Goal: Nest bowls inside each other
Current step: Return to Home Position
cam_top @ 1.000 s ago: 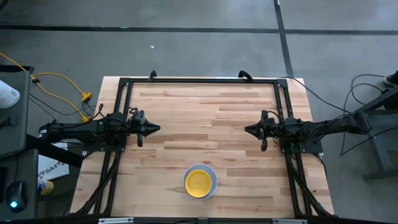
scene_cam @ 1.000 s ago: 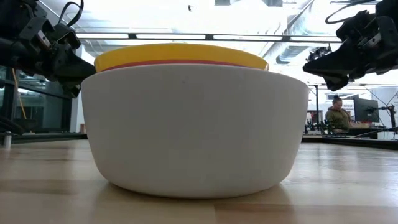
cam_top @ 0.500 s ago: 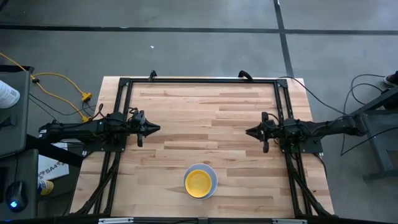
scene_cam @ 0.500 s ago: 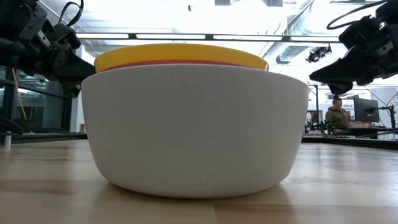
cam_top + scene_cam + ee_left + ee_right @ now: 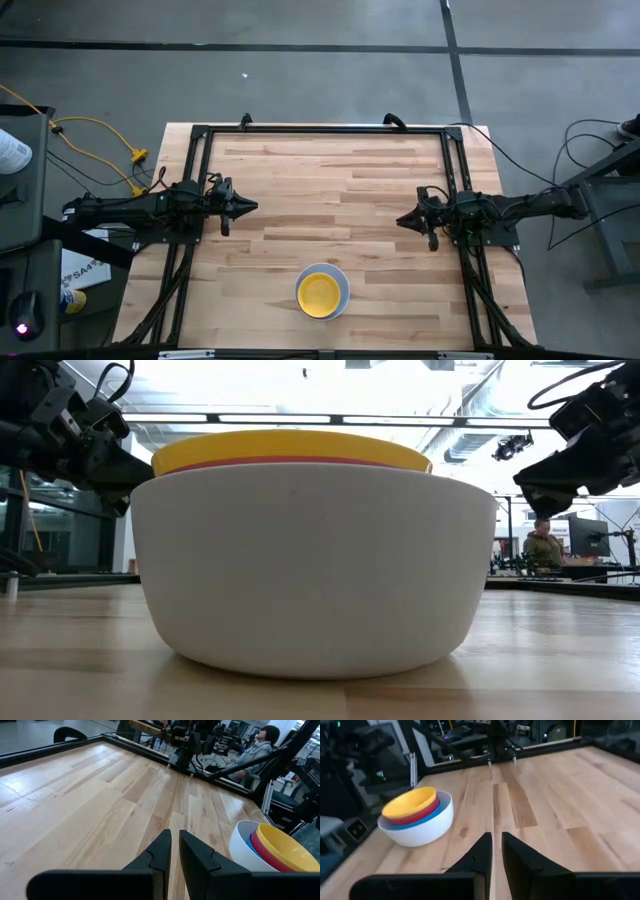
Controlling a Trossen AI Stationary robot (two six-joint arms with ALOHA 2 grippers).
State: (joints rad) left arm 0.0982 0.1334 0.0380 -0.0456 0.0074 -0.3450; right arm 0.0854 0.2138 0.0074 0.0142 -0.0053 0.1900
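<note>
A stack of bowls stands near the table's front edge, about midway across (image 5: 322,291). The large white bowl (image 5: 310,570) rests on its base on the wood. Inside it sit a blue bowl (image 5: 254,851), a pink-red bowl (image 5: 267,854) and, on top, a yellow-orange bowl (image 5: 287,851). No purple bowl shows. My left gripper (image 5: 252,207) hovers at the table's left side, pointing toward the middle, shut and empty (image 5: 175,834). My right gripper (image 5: 399,220) hovers at the right side, facing it, shut and empty (image 5: 496,836). Both are far from the stack.
A black metal frame (image 5: 320,129) runs along the table's far, left and right sides. The wooden top (image 5: 330,180) between the two grippers is bare. A seated person (image 5: 543,545) shows in the room beyond the table.
My right gripper has turned a little, and its tip has shifted slightly toward the table's near edge. Its fingers stay shut. The bowls and my left gripper have kept still.
</note>
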